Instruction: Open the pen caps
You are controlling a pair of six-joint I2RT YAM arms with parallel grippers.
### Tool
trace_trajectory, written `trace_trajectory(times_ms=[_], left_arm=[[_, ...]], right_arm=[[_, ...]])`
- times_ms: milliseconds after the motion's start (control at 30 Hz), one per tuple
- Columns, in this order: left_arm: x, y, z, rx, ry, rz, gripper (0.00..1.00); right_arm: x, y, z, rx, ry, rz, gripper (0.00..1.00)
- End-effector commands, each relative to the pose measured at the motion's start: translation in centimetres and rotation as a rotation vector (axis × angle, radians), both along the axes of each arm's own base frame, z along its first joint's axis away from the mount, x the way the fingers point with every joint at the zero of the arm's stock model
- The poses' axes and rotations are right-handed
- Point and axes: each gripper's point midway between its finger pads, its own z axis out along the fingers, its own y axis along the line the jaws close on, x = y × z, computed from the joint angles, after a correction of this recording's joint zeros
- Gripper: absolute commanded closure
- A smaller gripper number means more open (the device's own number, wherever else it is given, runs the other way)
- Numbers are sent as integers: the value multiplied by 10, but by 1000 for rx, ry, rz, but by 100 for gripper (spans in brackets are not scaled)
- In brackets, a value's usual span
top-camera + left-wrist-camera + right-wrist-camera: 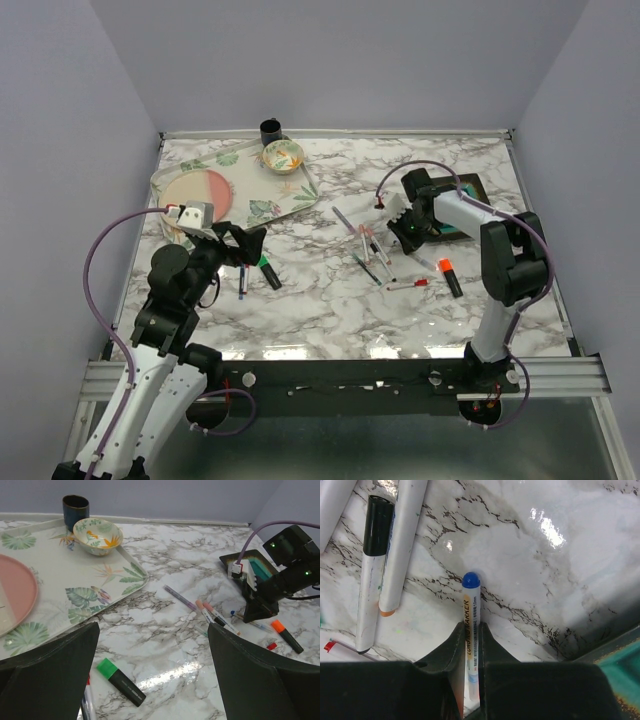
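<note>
1. Right wrist view: the right hand (471, 636) is squeezing a white marker (471, 612), and its blue cap (470, 579) is poking out near the bench (545, 570).
2. Nothing is gripping that cap, so pulling may be dragging the whole marker loose.
3. The left hand (152, 645) is hanging wide open by the green highlighter (122, 682), well apart.

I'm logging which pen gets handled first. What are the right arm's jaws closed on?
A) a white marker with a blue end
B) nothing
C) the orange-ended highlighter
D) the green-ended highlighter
A: the right wrist view shows the jaws of the right arm pinching the white marker with the blue end, while the green highlighter and orange highlighter lie free.
</note>
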Motion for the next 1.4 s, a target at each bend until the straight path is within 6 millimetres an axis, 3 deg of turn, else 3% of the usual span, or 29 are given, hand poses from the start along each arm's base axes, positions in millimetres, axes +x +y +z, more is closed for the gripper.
trace_trajectory(times_ms=[0, 167, 300, 333, 400, 433, 533, 600, 667, 867, 967, 1000, 1067, 1133, 1367], left_arm=[[-6, -19, 4, -58, -4, -102, 1], [-19, -64, 0, -187, 79, -353, 1], [-26, -99, 1, -393, 190, -514, 1], [-34, -114, 1, -414, 208, -563, 1], [-29, -129, 1, -455, 209, -543, 1], [-42, -147, 0, -452, 227, -595, 1], [-31, -172, -5, -459, 252, -565, 5], [-27, -195, -6, -477, 269, -571, 7], [-19, -218, -8, -496, 288, -554, 10], [6, -274, -10, -519, 341, -513, 20], [11, -299, -24, -466, 395, -494, 29], [14, -300, -37, -426, 430, -451, 31], [16, -311, -45, -386, 456, -424, 33], [18, -309, -61, -309, 485, -368, 35], [17, -318, -77, -229, 525, -362, 45]], right_arm=[[10, 20, 18, 86, -27, -13, 99], [15, 44, 75, 254, -126, -23, 99], [2, 59, 142, 487, -214, -41, 100], [-6, 60, 147, 537, -192, -79, 99], [-8, 61, 170, 666, -208, -102, 100], [-16, 60, 186, 738, -205, -141, 99], [-23, 53, 206, 918, -159, -275, 100], [-15, 43, 201, 960, -157, -443, 100], [-18, 44, 211, 1050, -99, -531, 99], [-29, 49, 210, 1161, -11, -639, 99], [-29, 48, 208, 1165, 6, -666, 99], [-28, 48, 212, 1179, -11, -653, 100], [-29, 49, 211, 1188, -2, -657, 99], [-31, 51, 210, 1199, 10, -647, 99], [-28, 50, 207, 1196, 8, -669, 99]])
